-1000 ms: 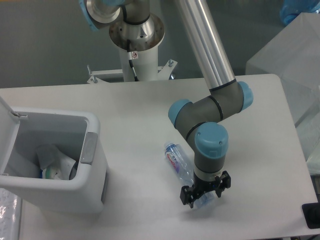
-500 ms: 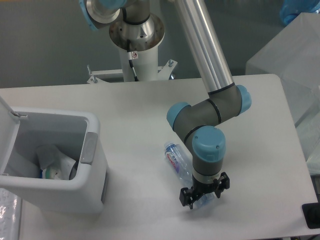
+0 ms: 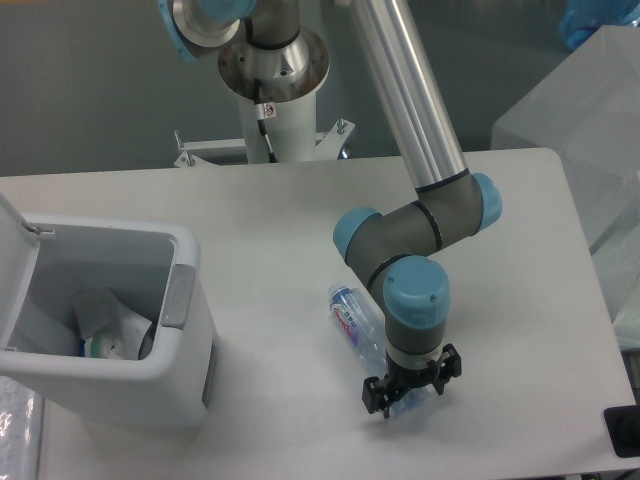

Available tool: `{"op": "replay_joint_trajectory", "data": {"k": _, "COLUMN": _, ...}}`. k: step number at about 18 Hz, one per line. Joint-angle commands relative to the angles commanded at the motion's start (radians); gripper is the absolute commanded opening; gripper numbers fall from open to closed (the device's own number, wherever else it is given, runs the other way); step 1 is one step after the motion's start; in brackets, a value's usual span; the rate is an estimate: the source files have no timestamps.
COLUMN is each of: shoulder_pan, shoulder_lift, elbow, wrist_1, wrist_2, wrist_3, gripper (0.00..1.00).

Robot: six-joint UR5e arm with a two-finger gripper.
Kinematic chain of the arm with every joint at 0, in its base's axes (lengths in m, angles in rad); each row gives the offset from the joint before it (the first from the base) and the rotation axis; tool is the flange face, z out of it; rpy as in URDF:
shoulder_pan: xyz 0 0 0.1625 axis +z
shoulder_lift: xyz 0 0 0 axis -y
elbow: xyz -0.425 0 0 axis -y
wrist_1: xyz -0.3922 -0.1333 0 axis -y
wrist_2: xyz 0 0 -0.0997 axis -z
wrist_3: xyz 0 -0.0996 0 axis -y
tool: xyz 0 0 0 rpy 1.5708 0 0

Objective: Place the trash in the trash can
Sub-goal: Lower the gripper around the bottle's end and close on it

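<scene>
We see the gripper (image 3: pixel 411 389) has barely moved over the last second and sits low over the far end of the water bottle (image 3: pixel 356 323) lying on the table (image 3: pixel 280 210), right of the trash can (image 3: pixel 150 385), its jaws straddling that end, though we cannot tell whether they have closed, so pickup looks imminent.

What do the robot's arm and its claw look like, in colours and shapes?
The arm is a shiny silver tube with dark grey joints capped in light blue. Its white base bears a small red-marked label. The small black two-finger claw hangs below a grey wrist.
</scene>
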Motion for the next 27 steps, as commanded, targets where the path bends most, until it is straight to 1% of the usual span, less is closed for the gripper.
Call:
{"op": "replay_joint_trajectory", "data": {"k": 2, "shoulder_pan": 0.0, "shoulder_lift": 0.0, "elbow": 0.0, "wrist_1": 0.0, "wrist_2": 0.006, "wrist_3": 0.0, "gripper": 0.99}}
{"op": "replay_joint_trajectory", "data": {"k": 5, "shoulder_pan": -0.002, "shoulder_lift": 0.0, "elbow": -0.003, "wrist_1": 0.0, "wrist_2": 0.018, "wrist_3": -0.002, "gripper": 0.94}}
{"op": "replay_joint_trajectory", "data": {"k": 11, "shoulder_pan": -0.002, "shoulder_lift": 0.0, "elbow": -0.006, "wrist_1": 0.0, "wrist_2": 0.02, "wrist_3": -0.002, "gripper": 0.91}}
{"op": "replay_joint_trajectory", "data": {"k": 14, "shoulder_pan": -0.003, "shoulder_lift": 0.0, "elbow": -0.009, "wrist_1": 0.0, "wrist_2": 0.02, "wrist_3": -0.002, "gripper": 0.85}}
{"op": "replay_joint_trajectory", "data": {"k": 18, "shoulder_pan": -0.014, "shoulder_lift": 0.0, "elbow": -0.011, "wrist_1": 0.0, "wrist_2": 0.02, "wrist_3": 0.0, "gripper": 0.81}}
{"op": "replay_joint_trajectory", "data": {"k": 21, "shoulder_pan": -0.014, "shoulder_lift": 0.0, "elbow": -0.012, "wrist_1": 0.0, "wrist_2": 0.02, "wrist_3": 0.0, "gripper": 0.74}}
{"op": "replay_joint_trajectory", "data": {"k": 23, "shoulder_pan": -0.014, "shoulder_lift": 0.002, "elbow": -0.012, "wrist_1": 0.0, "wrist_2": 0.02, "wrist_3": 0.002, "gripper": 0.72}}
{"op": "replay_joint_trajectory", "data": {"k": 26, "shoulder_pan": -0.014, "shoulder_lift": 0.005, "elbow": -0.015, "wrist_1": 0.0, "wrist_2": 0.02, "wrist_3": 0.002, "gripper": 0.67}}
{"op": "replay_joint_trajectory", "data": {"k": 27, "shoulder_pan": -0.014, "shoulder_lift": 0.006, "elbow": -0.017, "wrist_1": 0.0, "wrist_2": 0.02, "wrist_3": 0.003, "gripper": 0.67}}
